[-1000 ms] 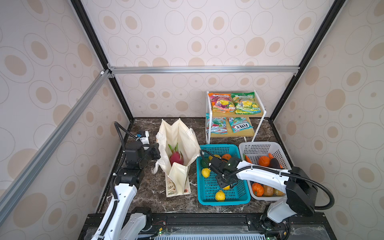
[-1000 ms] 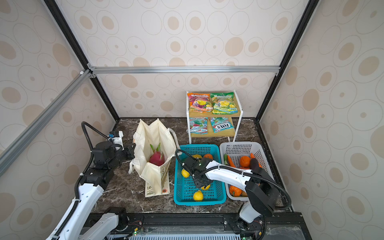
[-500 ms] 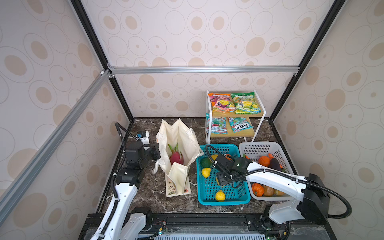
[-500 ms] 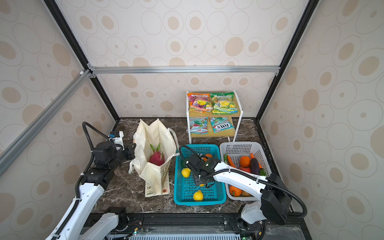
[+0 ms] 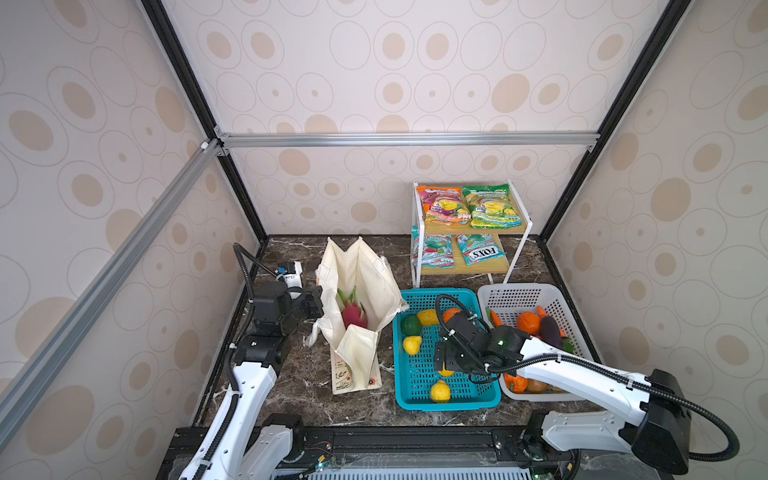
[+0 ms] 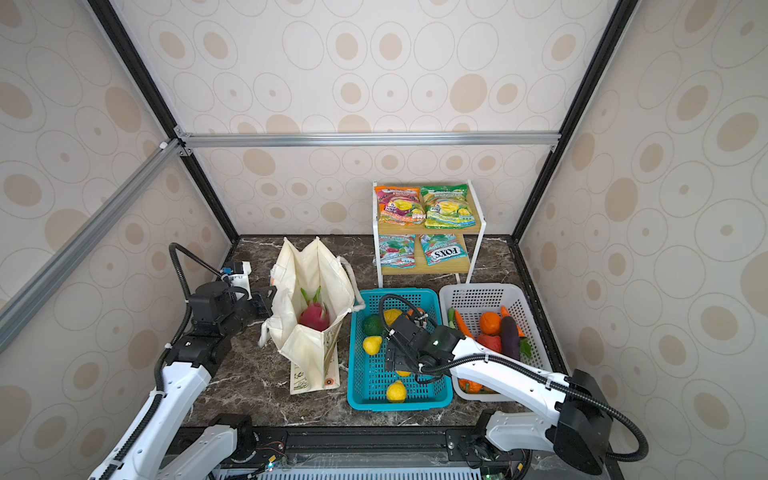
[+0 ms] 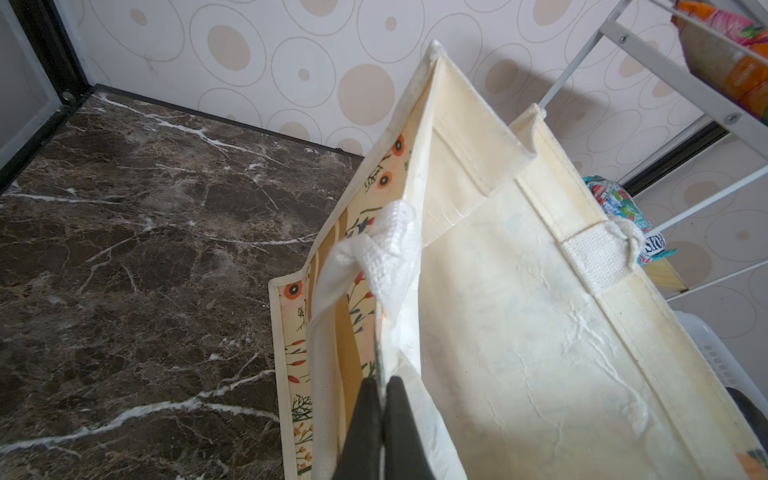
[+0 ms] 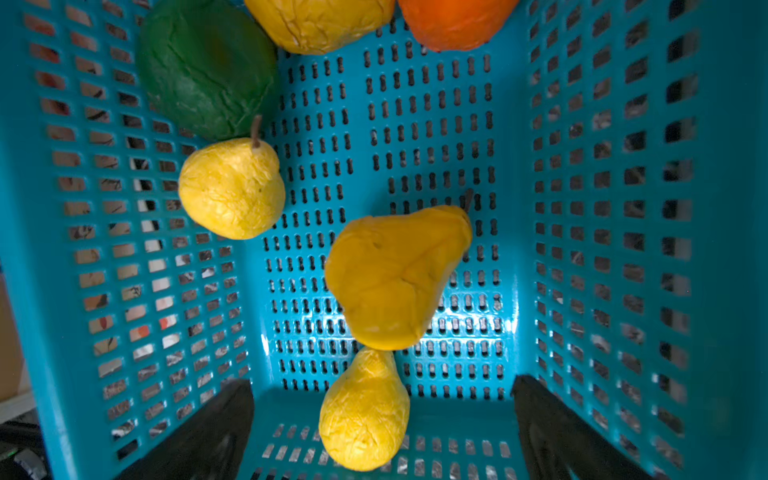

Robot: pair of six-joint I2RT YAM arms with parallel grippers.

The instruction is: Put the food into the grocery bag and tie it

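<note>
The cream grocery bag (image 5: 365, 274) (image 6: 316, 270) stands open at the left, and the pink dragon fruit (image 5: 354, 316) (image 6: 314, 318) lies inside it. My left gripper (image 5: 318, 305) (image 6: 270, 301) (image 7: 382, 386) is shut on the bag's left rim (image 7: 380, 332) beside a white handle. My right gripper (image 5: 446, 361) (image 6: 399, 359) (image 8: 382, 386) hangs open over the teal basket (image 5: 449, 402), its jaws wide apart and touching nothing. Below it lie yellow fruits (image 8: 395, 278) (image 8: 365, 411) (image 8: 232, 189). The orange snack packet (image 5: 442, 204) and the green one (image 5: 492, 205) lie on the rack's top shelf.
A pale basket (image 5: 494, 293) to the right of the teal one holds a dark eggplant (image 5: 550, 330), oranges and carrots. Teal FOXS packets (image 5: 478, 251) lie on the rack's lower shelf. A green fruit (image 8: 208, 70) and an orange one (image 8: 453, 20) sit at the teal basket's far end.
My right gripper's jaws have spread from half open to wide, and it has risen a little and turned over the teal basket. The left gripper and the bag have not moved.
</note>
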